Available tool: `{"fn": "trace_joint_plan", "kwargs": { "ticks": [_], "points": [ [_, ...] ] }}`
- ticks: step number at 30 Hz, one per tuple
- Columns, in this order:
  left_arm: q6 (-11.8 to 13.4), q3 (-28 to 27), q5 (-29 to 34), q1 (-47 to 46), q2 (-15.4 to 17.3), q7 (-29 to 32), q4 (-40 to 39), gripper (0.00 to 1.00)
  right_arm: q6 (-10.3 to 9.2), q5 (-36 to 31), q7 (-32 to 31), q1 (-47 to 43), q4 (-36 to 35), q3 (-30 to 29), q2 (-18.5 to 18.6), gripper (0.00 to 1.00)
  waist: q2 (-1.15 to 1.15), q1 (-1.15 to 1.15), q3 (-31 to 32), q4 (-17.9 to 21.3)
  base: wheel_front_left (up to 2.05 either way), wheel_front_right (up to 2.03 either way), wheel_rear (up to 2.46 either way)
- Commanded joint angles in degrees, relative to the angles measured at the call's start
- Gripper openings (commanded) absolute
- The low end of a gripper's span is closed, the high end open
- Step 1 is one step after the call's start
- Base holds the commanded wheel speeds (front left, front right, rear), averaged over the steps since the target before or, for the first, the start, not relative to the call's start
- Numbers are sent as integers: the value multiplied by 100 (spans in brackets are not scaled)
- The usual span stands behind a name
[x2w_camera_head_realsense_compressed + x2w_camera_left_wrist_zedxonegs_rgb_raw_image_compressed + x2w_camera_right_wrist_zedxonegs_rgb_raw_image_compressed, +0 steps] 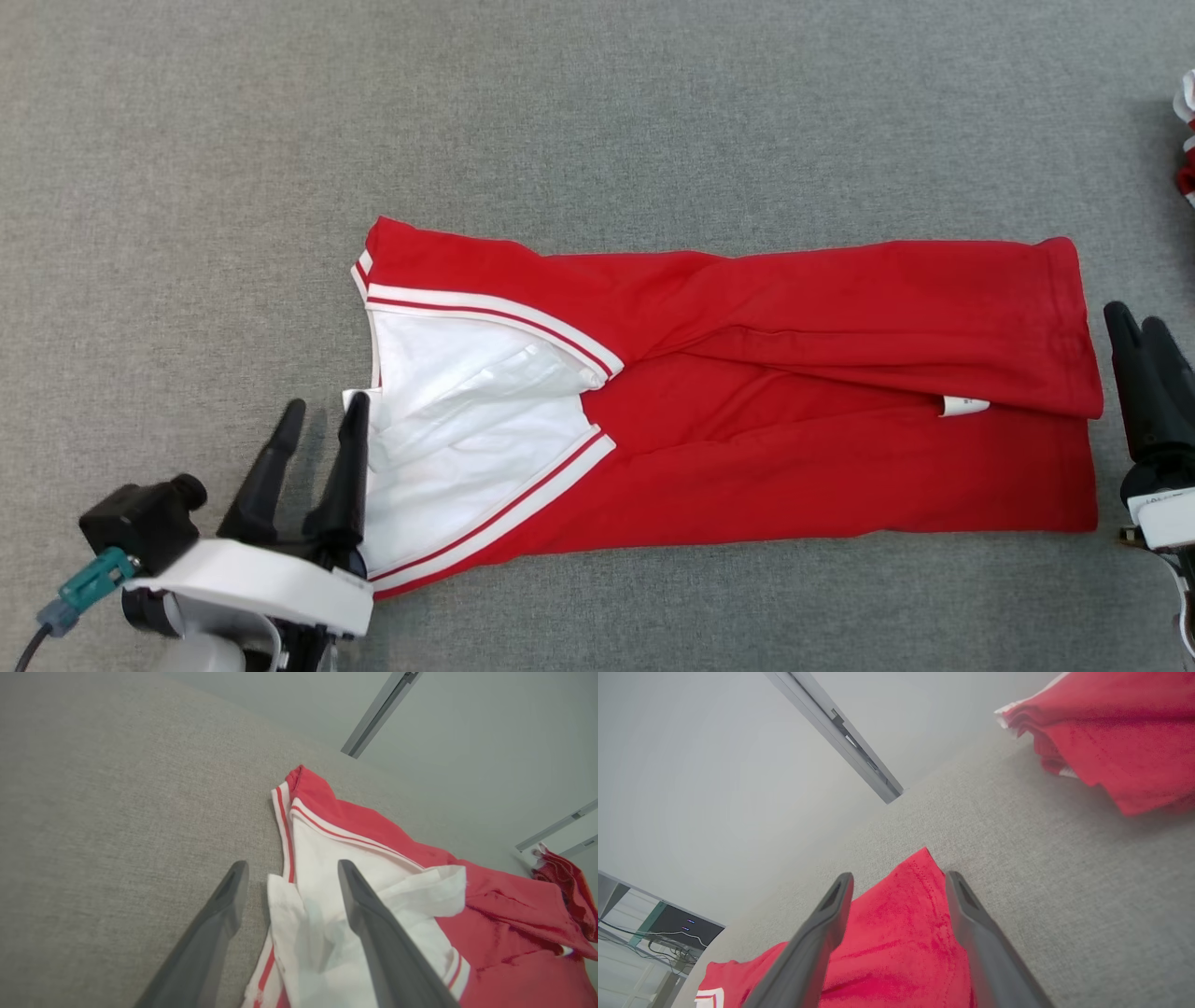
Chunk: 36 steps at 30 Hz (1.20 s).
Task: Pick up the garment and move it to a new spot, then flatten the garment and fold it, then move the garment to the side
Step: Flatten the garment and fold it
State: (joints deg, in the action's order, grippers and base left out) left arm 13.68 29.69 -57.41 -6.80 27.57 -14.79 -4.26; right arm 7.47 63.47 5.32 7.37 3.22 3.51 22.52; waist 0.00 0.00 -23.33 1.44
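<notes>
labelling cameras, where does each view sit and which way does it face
Head view: on the robot's head, looking down at the garment on a grey surface; left gripper lower left, right gripper at right edge.
Left wrist view: on the left wrist, looking along its open fingers at the garment's white collar end.
Right wrist view: on the right wrist, looking along its open fingers at the red hem corner.
Shared: both wrist views catch the other red pile.
</notes>
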Motion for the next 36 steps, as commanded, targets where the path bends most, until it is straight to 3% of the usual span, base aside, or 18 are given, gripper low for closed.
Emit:
{"fn": "trace_joint_plan", "kwargs": {
  "ticks": [1,6,11,15,21,36],
  "points": [
    [5,-90,47,-107,-32,-32,25,100,5,-117,114,49,-22,12,38,100,0,0,22,1,0,0,0],
    [-67,-823,995,-199,-507,-40,-85,100,5,-954,734,186,-92,0,3,100,0,0,116,59,0,0,0],
    [-266,-1386,1854,-269,-984,-42,-211,100,4,-1797,901,291,-195,-176,-244,100,0,0,198,104,0,0,0],
    [-367,-1678,2476,-346,-1194,-42,-277,100,4,-2723,934,298,-228,-374,-409,100,0,0,280,128,0,0,0],
    [-447,-1916,3141,-243,-1411,-41,-246,100,4,-3591,855,151,-191,-450,-770,100,0,0,372,162,0,0,0],
    [-850,-2204,3734,189,-1663,-37,635,100,4,-4292,888,-58,329,-296,-1059,100,0,0,527,134,0,0,0]
  ]
}}
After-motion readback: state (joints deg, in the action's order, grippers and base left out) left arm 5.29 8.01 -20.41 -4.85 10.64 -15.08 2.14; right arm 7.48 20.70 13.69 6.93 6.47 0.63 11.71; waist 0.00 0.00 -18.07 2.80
